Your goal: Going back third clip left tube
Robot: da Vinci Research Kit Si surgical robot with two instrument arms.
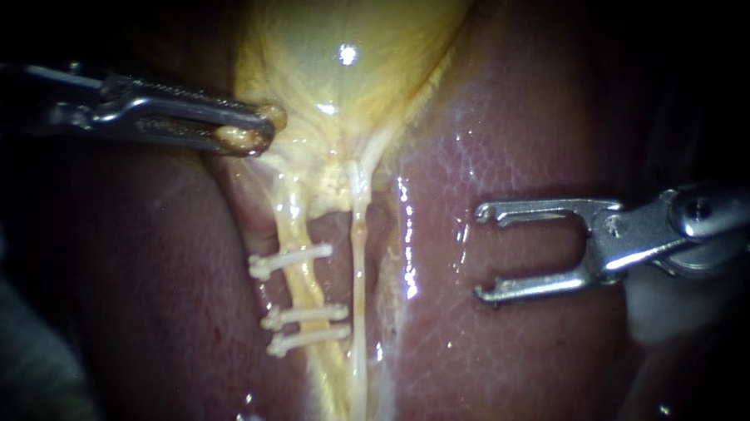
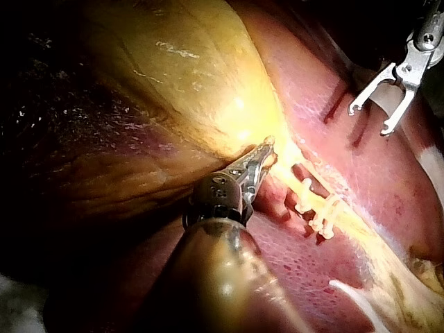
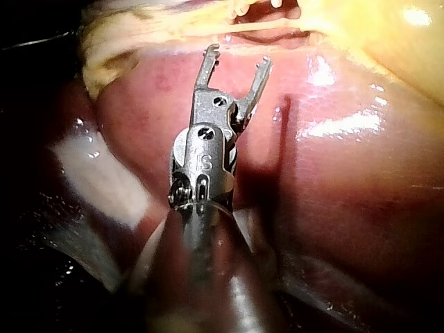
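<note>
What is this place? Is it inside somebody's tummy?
Likely a surgery bench: a glistening dark red liver, a pale yellow gallbladder, small white clips on a yellowish tube, plus a slender metal left instrument and right instrument.

Light pools on the gallbladder and wet glare streaks the liver; every view's edges sink into near-black shadow, where detail is probably lost.

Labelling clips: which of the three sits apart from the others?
The top clip, nearest the gallbladder. Bare tube shows between it and the middle clip, which lies close to the bottom clip.
</note>
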